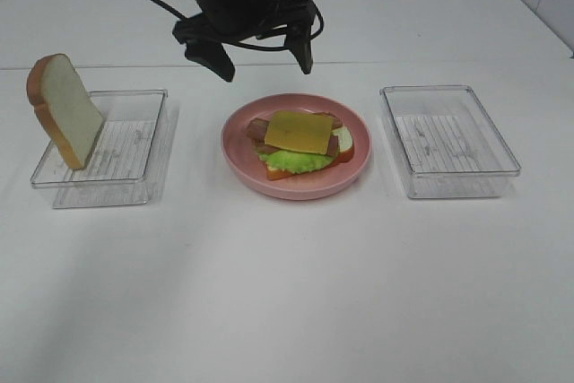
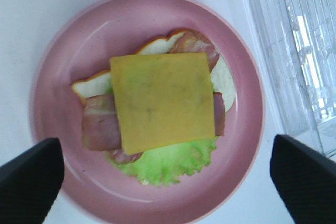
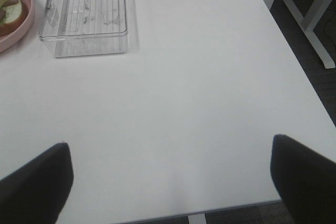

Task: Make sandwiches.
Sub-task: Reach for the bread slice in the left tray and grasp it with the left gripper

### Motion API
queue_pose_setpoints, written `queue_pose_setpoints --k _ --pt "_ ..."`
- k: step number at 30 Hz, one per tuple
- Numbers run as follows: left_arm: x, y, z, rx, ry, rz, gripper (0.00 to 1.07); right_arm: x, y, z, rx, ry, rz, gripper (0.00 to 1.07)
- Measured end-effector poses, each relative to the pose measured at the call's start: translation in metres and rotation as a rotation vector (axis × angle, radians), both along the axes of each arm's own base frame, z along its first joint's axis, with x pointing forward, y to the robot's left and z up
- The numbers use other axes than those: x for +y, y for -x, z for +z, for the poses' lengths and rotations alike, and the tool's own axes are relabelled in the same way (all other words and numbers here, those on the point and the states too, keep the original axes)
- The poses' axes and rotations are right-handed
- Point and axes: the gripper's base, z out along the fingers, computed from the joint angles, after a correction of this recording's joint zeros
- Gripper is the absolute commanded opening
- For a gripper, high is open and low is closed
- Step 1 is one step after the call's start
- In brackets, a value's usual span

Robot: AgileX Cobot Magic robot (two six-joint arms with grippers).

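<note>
The open-faced sandwich stack lies on a pink plate at the table's centre: a bread slice at the bottom, green lettuce, brown bacon, and yellow cheese on top. A second bread slice leans upright on the left clear tray. My left gripper hovers open above the plate's far side, and in its wrist view the left gripper holds nothing. Open and empty too, my right gripper hangs over bare table to the right.
An empty clear tray stands right of the plate and also shows as the clear tray in the right wrist view. The table's right edge is close to the right gripper, with dark floor beyond.
</note>
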Motion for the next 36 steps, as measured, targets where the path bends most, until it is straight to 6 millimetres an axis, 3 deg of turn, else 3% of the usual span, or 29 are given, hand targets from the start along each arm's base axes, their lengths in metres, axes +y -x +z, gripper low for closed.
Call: queue_pose_setpoints --k 1,4,6,9,11,17,18,22,29,36 --pt "0.007 0.004 0.011 -0.015 -0.065 -0.013 1.02 0.0 0.0 0.0 0.0 0.0 0.0 0.99" --pt "0.012 0.005 0.016 -0.024 -0.103 -0.015 1.02 0.0 0.0 0.0 0.0 0.0 0.0 0.99" --pt "0.033 0.002 0.034 -0.071 -0.167 0.011 1.02 0.0 0.0 0.0 0.0 0.0 0.0 0.99" --pt "0.04 0.001 0.039 -0.077 -0.165 0.023 1.02 0.0 0.0 0.0 0.0 0.0 0.0 0.99" --pt "0.066 -0.001 0.066 -0.118 -0.136 0.061 1.02 0.0 0.0 0.0 0.0 0.0 0.0 0.99" --pt "0.096 0.003 0.101 -0.178 -0.113 0.118 1.02 0.0 0.0 0.0 0.0 0.0 0.0 0.99" --pt "0.109 0.005 0.109 -0.187 -0.111 0.142 1.02 0.0 0.0 0.0 0.0 0.0 0.0 0.99" --pt "0.128 0.009 0.112 -0.176 -0.125 0.164 1.02 0.0 0.0 0.0 0.0 0.0 0.0 0.99" --pt "0.181 0.017 0.082 -0.038 -0.189 0.227 1.02 0.0 0.0 0.0 0.0 0.0 0.0 0.99" --pt "0.199 0.019 0.061 0.032 -0.222 0.242 1.02 0.0 0.0 0.0 0.0 0.0 0.0 0.99"
